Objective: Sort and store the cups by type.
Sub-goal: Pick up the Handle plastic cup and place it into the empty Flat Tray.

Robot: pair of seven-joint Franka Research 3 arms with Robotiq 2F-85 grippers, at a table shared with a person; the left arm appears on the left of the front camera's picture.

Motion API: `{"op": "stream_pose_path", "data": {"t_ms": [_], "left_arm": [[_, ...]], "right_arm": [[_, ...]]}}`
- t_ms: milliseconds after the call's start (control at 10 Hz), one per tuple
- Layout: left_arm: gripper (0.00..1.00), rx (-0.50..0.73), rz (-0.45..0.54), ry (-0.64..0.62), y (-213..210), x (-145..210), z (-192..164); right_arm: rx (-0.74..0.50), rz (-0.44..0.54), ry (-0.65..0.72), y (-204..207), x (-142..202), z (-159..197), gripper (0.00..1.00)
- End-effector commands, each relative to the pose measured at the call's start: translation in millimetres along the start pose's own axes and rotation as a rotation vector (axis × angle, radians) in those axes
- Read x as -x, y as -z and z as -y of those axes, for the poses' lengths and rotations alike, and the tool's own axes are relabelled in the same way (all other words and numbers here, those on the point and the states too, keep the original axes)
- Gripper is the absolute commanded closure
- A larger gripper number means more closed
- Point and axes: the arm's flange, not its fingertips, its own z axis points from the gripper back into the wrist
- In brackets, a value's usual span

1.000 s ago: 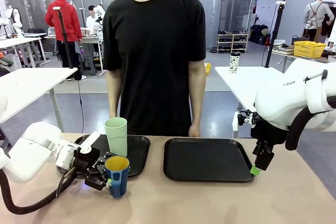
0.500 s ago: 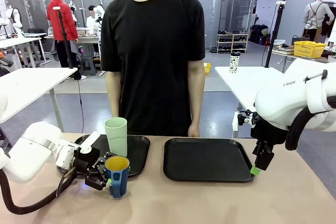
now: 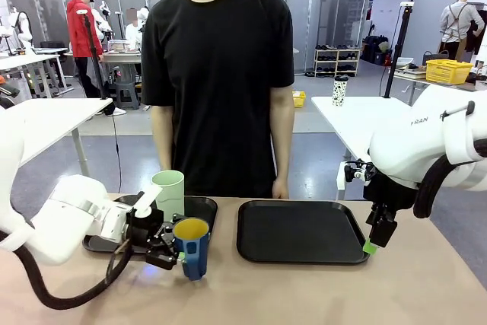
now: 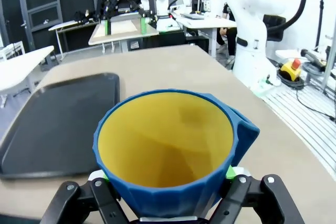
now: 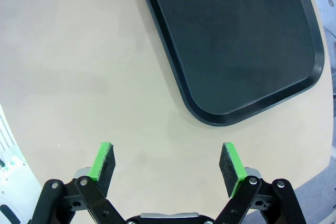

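Carried rightward since a second ago, the dark blue mug (image 3: 191,247) stays clamped in the left claw (image 3: 169,255) just off the worktop (image 3: 304,294); best keep it level toward the empty right tray (image 3: 301,231), where the right claw (image 5: 167,167) hangs open.

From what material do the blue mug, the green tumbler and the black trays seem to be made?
The blue mug looks like matte plastic: faceted wall, dull yellow inside without glaze shine. The green tumbler seems plastic too: pale, opaque, soft sheen. The two trays look like black plastic with a fine, non-reflective texture and rolled rims. Ceramic cannot be fully excluded for the mug.
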Motion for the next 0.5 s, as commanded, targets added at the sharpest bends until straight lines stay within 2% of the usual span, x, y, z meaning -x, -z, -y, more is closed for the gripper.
{"op": "stream_pose_path", "data": {"t_ms": [0,100,400], "left_arm": [[0.24,-0.021,0.0,0.027,25.5,-31.5,5.5],[0.24,-0.038,-0.024,0.026,40.5,-44.2,4.1],[0.24,-0.065,0.0,0.024,67.4,-60.4,0.3]], "right_arm": [[0.006,0.001,-0.012,0.9,1.8,0.9,0.0],[0.006,0.001,-0.012,0.9,1.8,0.9,0.0],[0.006,0.001,-0.012,0.9,1.8,0.9,0.0]]}}
